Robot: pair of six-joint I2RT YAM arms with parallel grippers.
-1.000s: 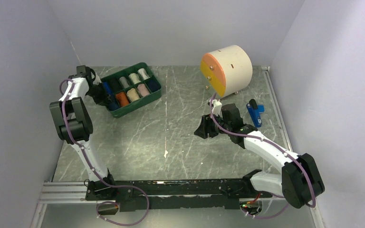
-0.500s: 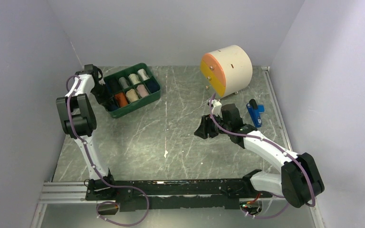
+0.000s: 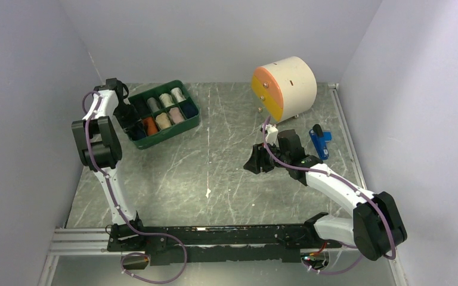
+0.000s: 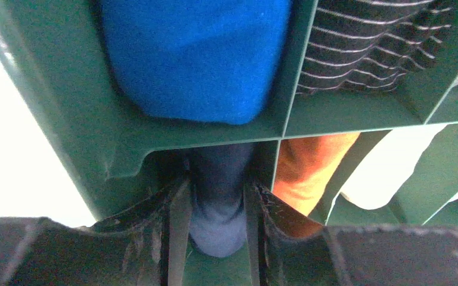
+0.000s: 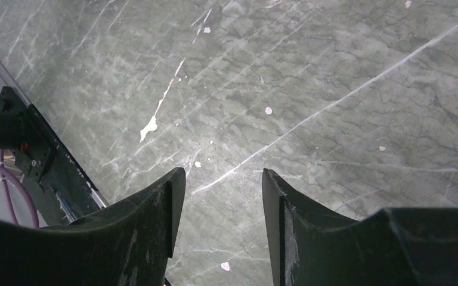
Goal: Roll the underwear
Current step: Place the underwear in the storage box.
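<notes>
Navy underwear [image 4: 217, 205]: it is rolled and stands in the end cell of the tray's near row, on the tray's left end. The narrow cell walls hold the roll, so I think it cannot open by itself.
Orange underwear [image 4: 310, 173]: it is also rolled and sits in the next cell of the same row. Only a thin green divider separates it from the navy one.
Left tool [image 4: 217, 185]: it reaches down into the navy cell with one finger on each side of the roll. The fingers are a little apart, but I cannot tell whether they press the cloth or only stand beside it.
Tray [image 3: 176, 130]: it is green with many cells and lies near the far left corner of the bench, turned a little at an angle.
Other rolls: a blue roll [image 4: 197, 53] and a dark striped roll [image 4: 370, 42] fill the far row behind the two pieces. Pale rolls fill the cells further right.
Right tool [image 5: 222, 179]: its fingers are apart and hold nothing. It hangs over bare bench just right of the middle, well apart from the tray, so it does not block the left arm.
Step in hand: in my judgement this is the placing of the navy roll, and both pieces look rolled and stored.
Risk: if cloth clings to a finger, lifting may pull the roll loose.
</notes>
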